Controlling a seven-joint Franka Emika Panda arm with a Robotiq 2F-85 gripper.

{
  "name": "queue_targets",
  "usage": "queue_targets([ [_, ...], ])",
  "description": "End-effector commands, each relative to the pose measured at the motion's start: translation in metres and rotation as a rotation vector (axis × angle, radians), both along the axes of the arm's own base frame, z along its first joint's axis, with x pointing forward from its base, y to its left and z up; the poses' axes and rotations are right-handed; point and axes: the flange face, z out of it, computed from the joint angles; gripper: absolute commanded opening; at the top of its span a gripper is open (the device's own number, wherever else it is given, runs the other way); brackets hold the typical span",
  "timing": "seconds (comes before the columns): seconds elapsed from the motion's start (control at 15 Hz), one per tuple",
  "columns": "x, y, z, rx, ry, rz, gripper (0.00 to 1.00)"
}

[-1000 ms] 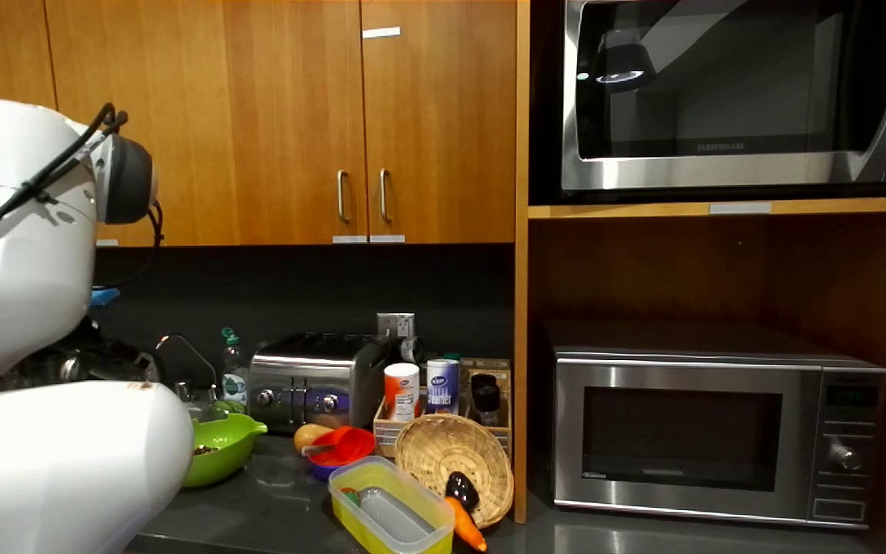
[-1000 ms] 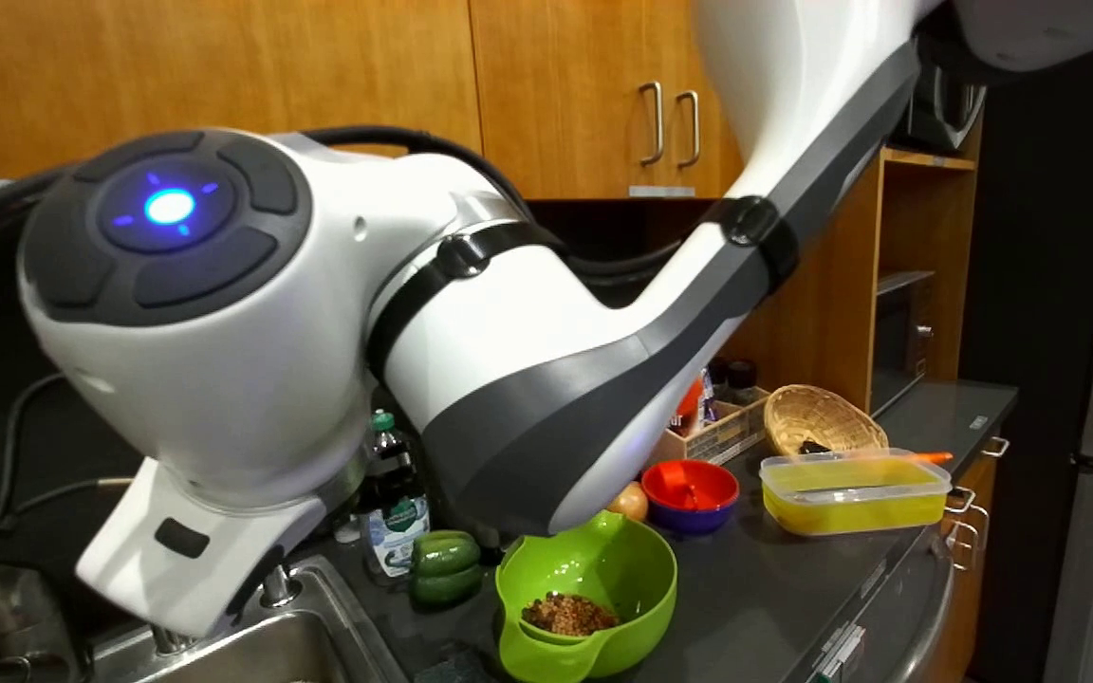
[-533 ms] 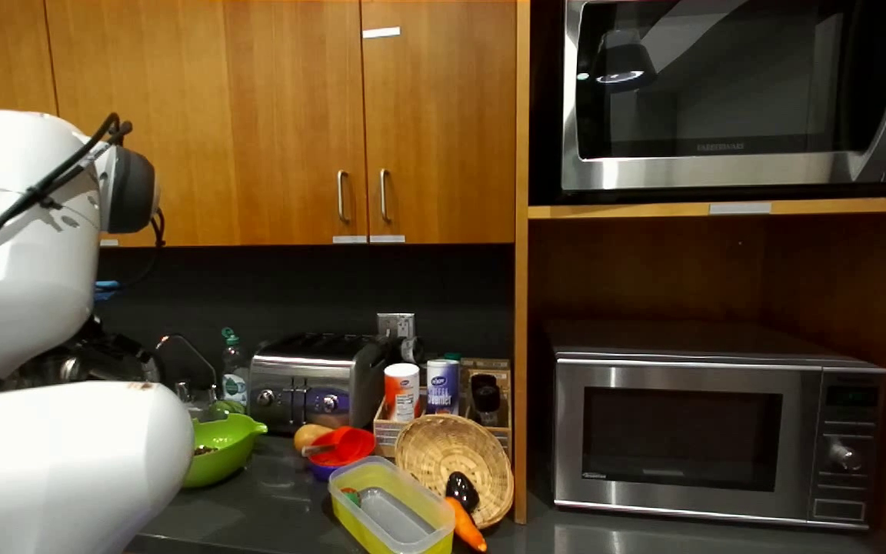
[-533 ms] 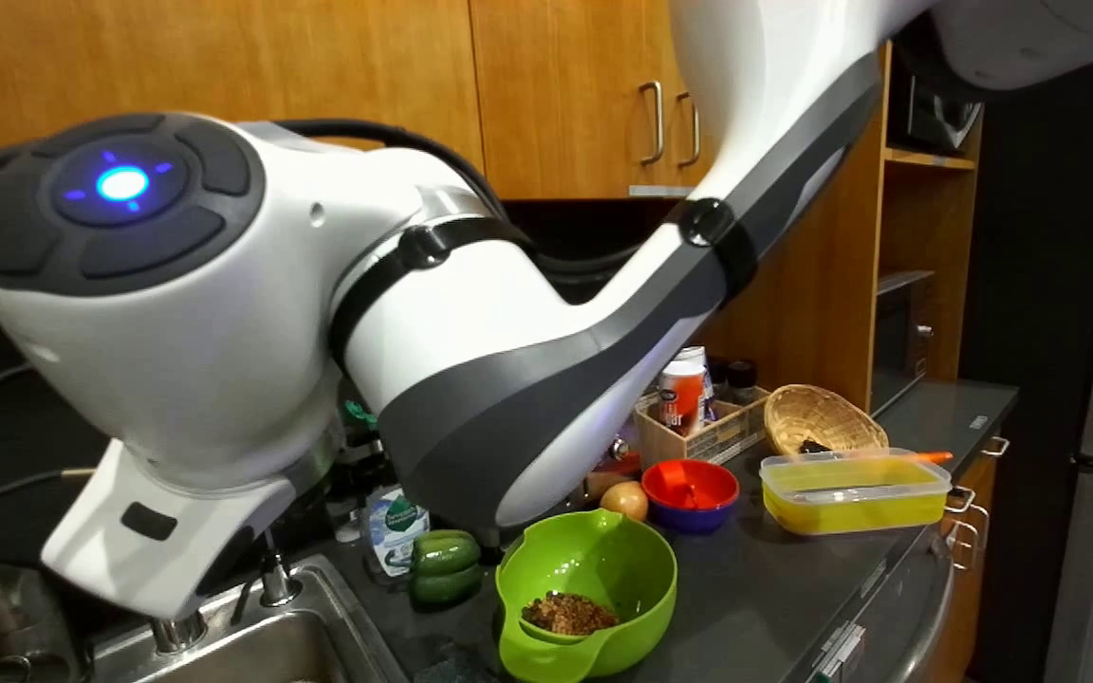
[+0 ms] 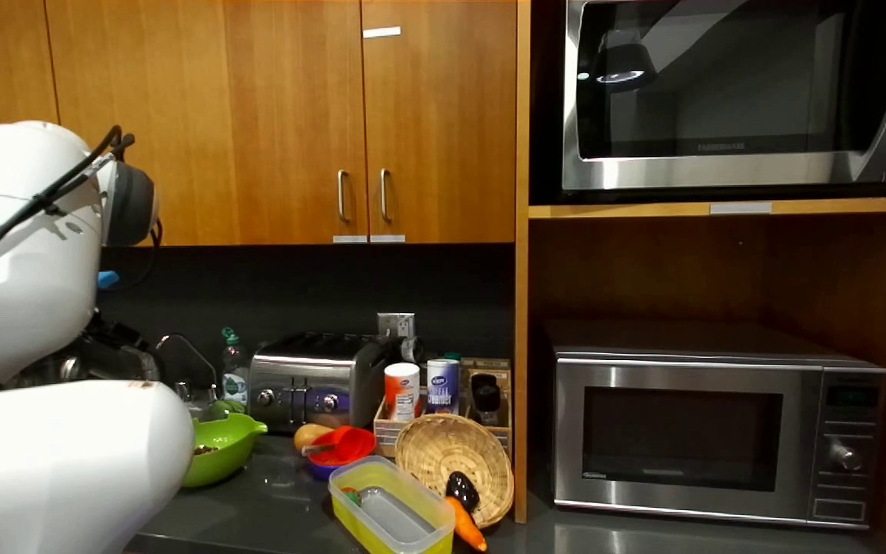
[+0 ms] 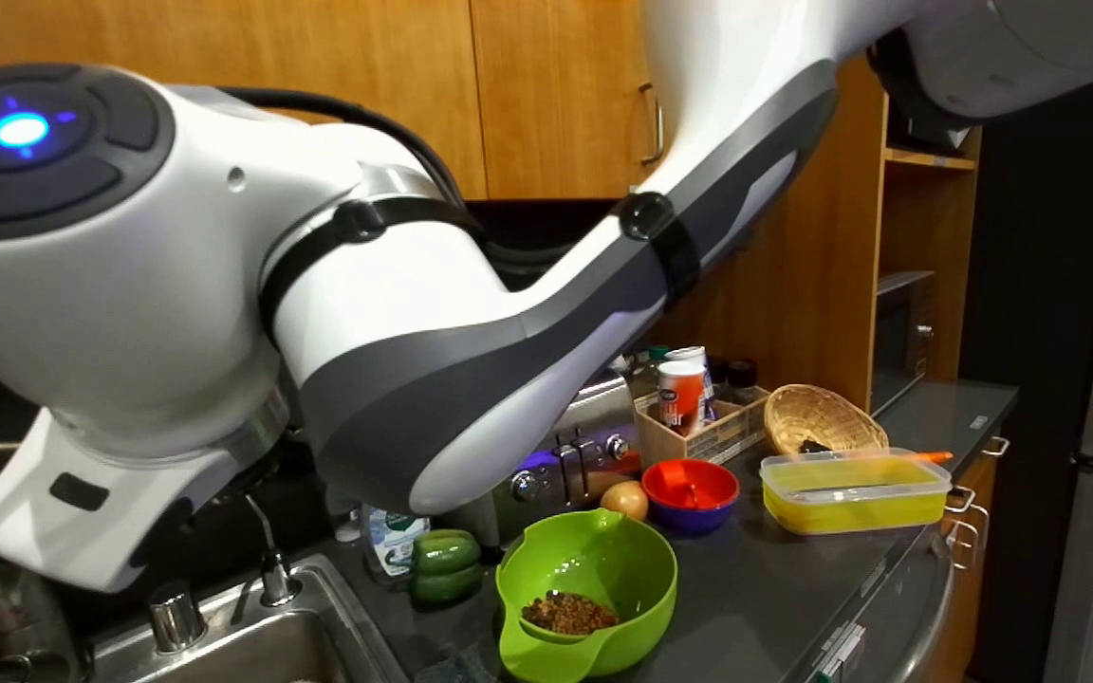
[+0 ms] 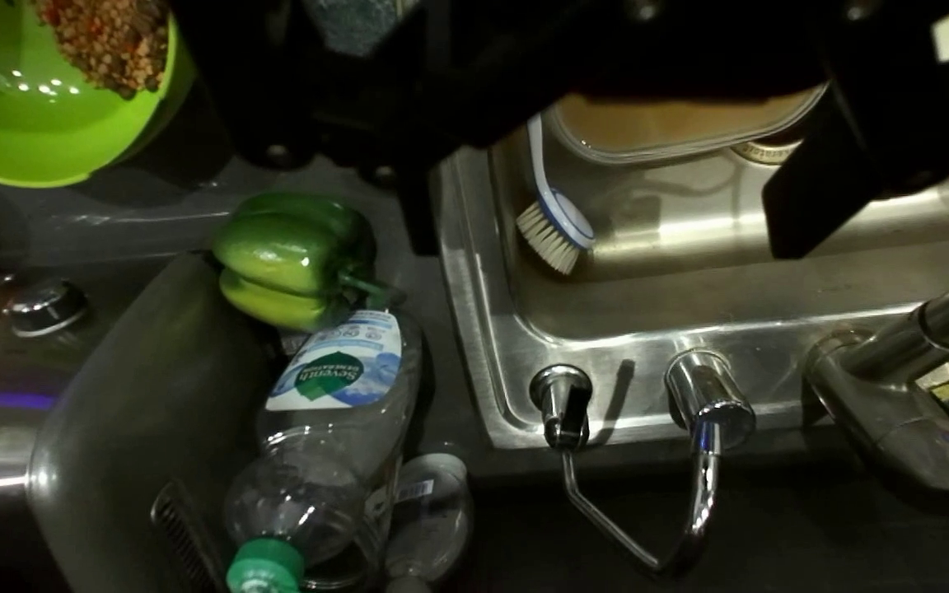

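Kitchen counter (image 6: 746,607): "Seventh Generation" bottle (image 7: 330,436) beside green pepper (image 7: 289,259); gripper (image 7: 606,249) spread above sink (image 7: 713,288).

Blue-and-white brush (image 7: 558,217) lies in sink (image 7: 483,354) near its edge, pale bristles showing. Green bell pepper (image 7: 293,257) lies sideways on counter (image 7: 128,212), stem toward sink.

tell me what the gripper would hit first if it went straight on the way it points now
Most likely the sink: in the wrist view, the open gripper seems to aim into it. The brush looks close to that line and might come first, since depth is unclear.
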Motion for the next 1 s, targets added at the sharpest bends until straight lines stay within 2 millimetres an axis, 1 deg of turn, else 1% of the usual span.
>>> queue_targets([
  [0.0,0.000,0.000,0.000,-0.002,0.001,-0.001,1.00],
  [0.2,0.001,0.000,0.000,-0.002,0.000,-0.001,1.00],
  [0.27,0.004,-0.002,-0.001,-0.001,0.003,-0.009,1.00],
  [0.6,0.043,0.000,-0.010,-0.009,0.000,0.072,1.00],
  [0.93,0.078,-0.003,-0.011,-0.013,0.013,0.175,1.00],
])
